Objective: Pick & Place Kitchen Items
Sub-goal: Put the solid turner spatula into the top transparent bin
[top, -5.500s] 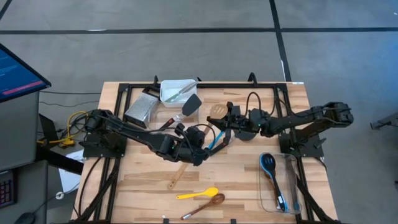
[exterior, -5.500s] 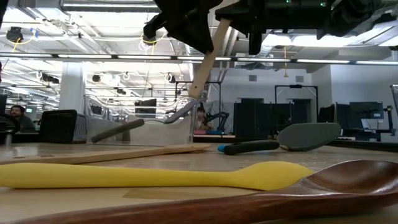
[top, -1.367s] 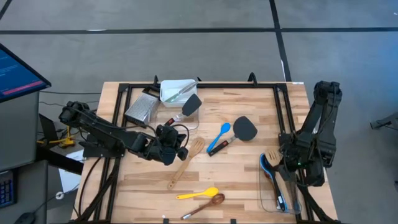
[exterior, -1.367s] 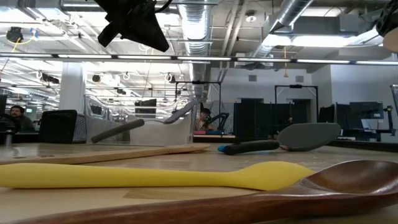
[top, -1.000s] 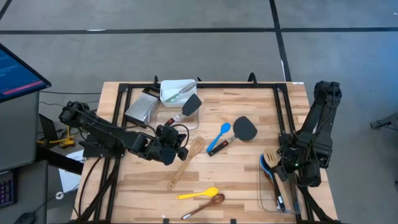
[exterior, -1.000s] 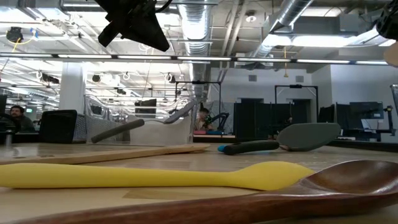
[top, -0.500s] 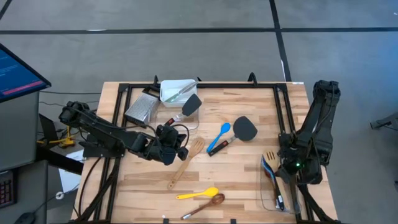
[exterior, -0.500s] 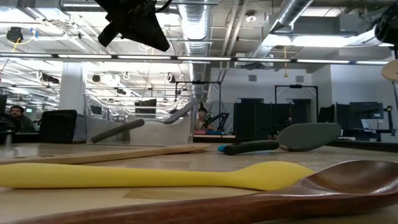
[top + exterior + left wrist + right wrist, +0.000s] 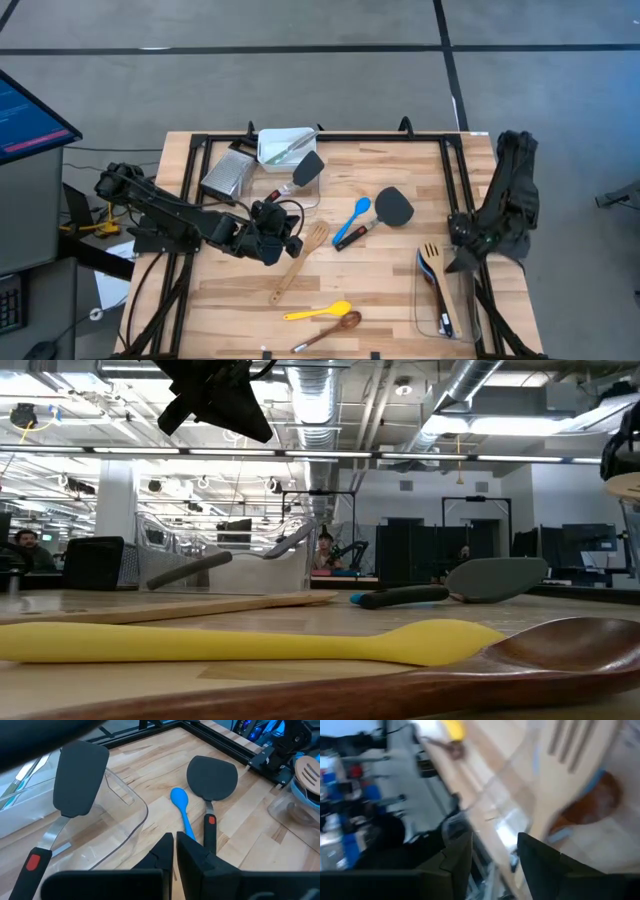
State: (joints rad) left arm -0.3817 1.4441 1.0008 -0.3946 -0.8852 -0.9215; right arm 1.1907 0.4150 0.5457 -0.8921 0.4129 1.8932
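At the right edge of the frame, the right tool is spread beside the wooden slotted turner in the clear tub, while the left tool, pressed together, hangs mid-tabletop.

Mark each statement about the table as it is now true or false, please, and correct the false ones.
1. The wooden slotted turner lies in the clear tub at the table's right edge. True.
2. The right gripper holds the turner. False: its fingers stand open, apart from it.
3. The yellow spoon lies in a tub. False: it lies on the bare table.
4. The left gripper is shut and holds nothing. True.
5. The blue spoon lies beside a black spatula. True.
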